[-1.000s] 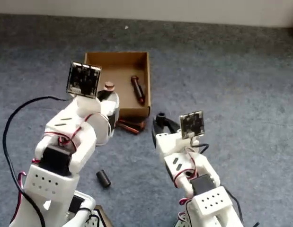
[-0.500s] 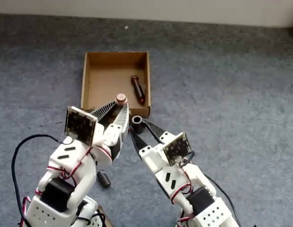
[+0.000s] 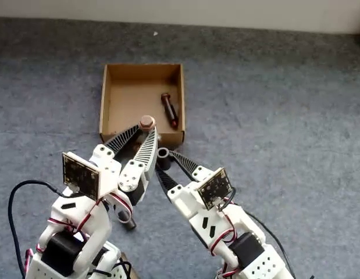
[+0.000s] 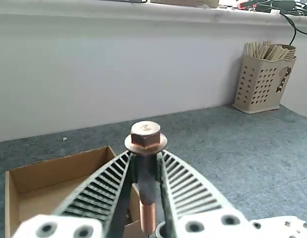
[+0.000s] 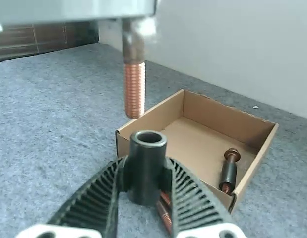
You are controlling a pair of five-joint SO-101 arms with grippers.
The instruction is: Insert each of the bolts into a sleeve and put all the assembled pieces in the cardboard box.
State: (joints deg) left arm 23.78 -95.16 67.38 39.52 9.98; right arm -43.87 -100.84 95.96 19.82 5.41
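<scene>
One assembled piece (image 3: pixel 170 110) is lying in the cardboard box (image 3: pixel 142 68). The left hand (image 3: pixel 146 131) is gripping a bolt (image 4: pixel 146 141) just above the sleeve (image 5: pixel 146 161) the right hand (image 5: pixel 143 186) is holding; insertion is pending.

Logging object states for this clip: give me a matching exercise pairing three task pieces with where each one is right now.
1. copper-coloured hex-head bolt
2. black cylindrical sleeve, opening upward
3. assembled bolt-and-sleeve piece

A. lying in the brown cardboard box
B. clamped in the left gripper fingers
C. clamped in the right gripper fingers

Pairs: 1-B, 2-C, 3-A.
</scene>
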